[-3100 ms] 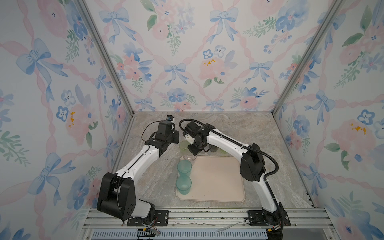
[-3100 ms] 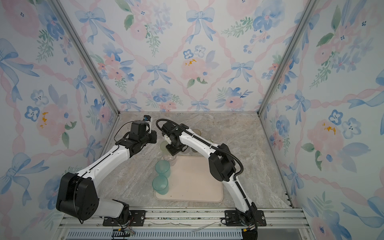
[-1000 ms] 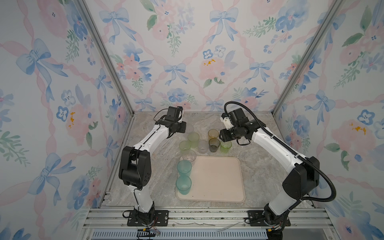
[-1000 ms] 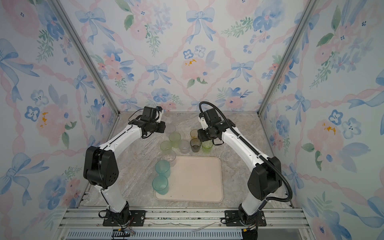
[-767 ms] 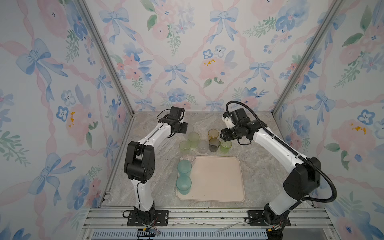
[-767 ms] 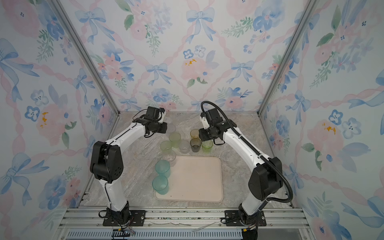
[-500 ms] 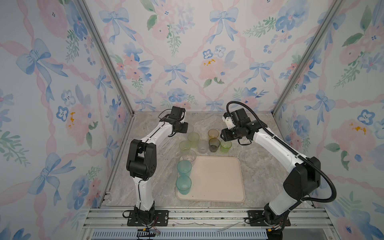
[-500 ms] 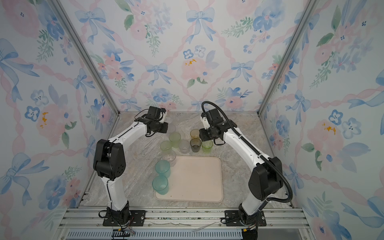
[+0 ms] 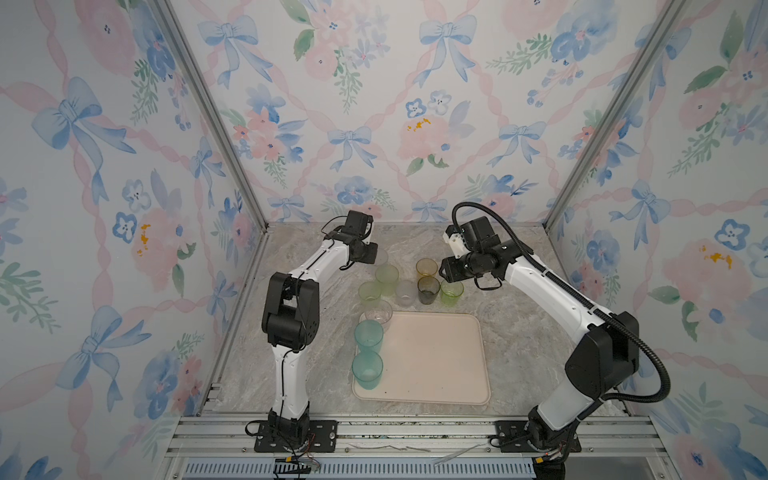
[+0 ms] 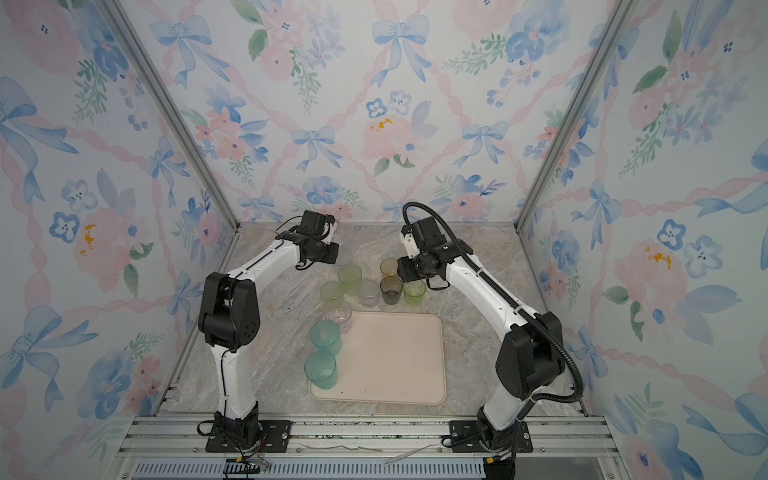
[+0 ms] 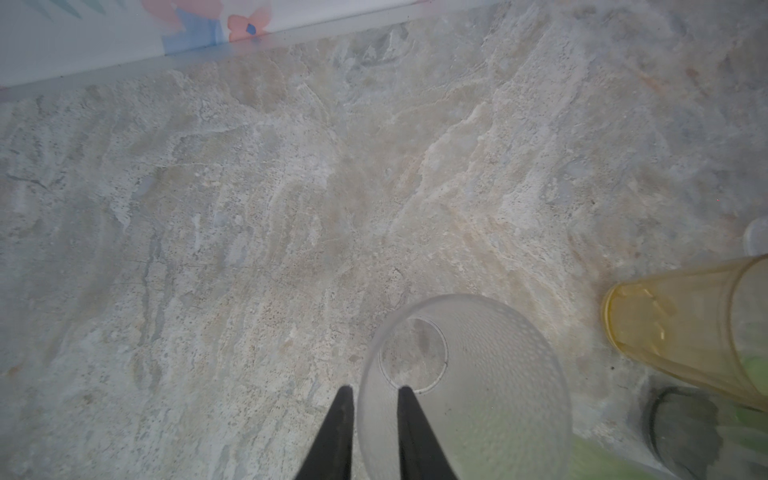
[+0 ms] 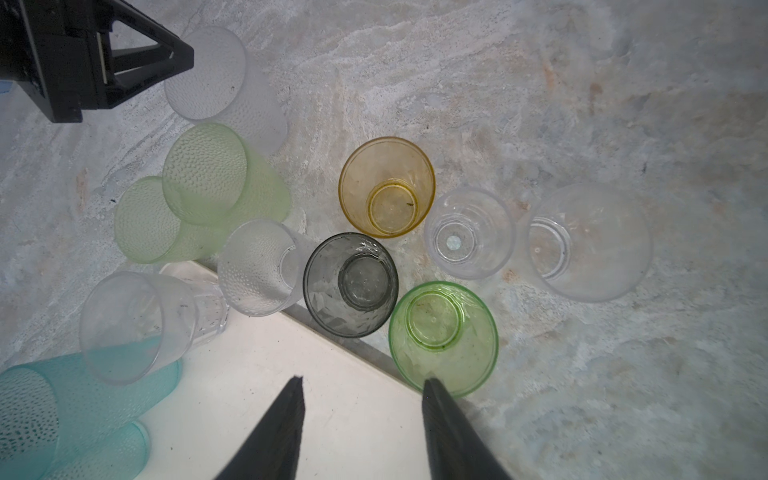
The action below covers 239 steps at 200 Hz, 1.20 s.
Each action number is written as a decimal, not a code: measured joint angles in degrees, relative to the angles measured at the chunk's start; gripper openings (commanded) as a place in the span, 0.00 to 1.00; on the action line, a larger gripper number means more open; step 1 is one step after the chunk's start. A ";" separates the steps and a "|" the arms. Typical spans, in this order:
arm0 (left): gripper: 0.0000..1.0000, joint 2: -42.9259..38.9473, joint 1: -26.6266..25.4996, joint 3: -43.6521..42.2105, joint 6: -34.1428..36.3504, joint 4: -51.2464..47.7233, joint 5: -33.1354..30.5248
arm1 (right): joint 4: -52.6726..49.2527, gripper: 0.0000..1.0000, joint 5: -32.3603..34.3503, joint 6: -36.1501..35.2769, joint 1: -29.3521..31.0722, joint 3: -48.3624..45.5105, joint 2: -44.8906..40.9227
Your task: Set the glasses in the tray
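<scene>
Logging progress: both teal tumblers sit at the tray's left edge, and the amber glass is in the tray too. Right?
No. The amber glass is outside the tray, standing on the table beyond its far edge; both top views show it. The teal tumblers do sit at the tray's left edge.

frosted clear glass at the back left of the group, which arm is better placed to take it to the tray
Left. The left claw straddles the wall of the frosted clear glass, one finger inside, one outside. The right claw hangs open elsewhere, by the bright green glass.
</scene>
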 measured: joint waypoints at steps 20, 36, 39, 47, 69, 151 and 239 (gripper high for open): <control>0.20 0.46 0.00 0.87 0.44 -0.50 -0.33 | 0.17 0.50 -0.07 0.00 0.00 0.00 0.63; 0.18 0.55 0.00 1.11 0.66 -0.63 -0.68 | 0.17 0.50 -0.24 0.00 -0.04 0.00 0.94; 0.18 0.55 0.00 1.11 0.70 -0.66 -0.72 | 0.20 0.50 -0.24 0.00 -0.04 0.00 0.96; 0.17 0.55 0.00 1.11 0.94 -0.76 -0.94 | 0.20 0.50 -0.28 0.00 -0.04 0.00 1.05; 0.17 0.59 0.00 1.14 1.07 -0.92 -1.46 | 0.20 0.50 -0.46 0.00 -0.04 0.00 1.25; 0.00 1.40 0.00 1.95 1.92 -1.44 -2.19 | 0.20 0.50 -0.66 0.00 -0.31 0.00 1.36; 0.00 -0.33 0.02 1.97 2.47 -1.95 -5.42 | 1.07 0.49 -0.66 0.61 -0.31 -0.33 1.33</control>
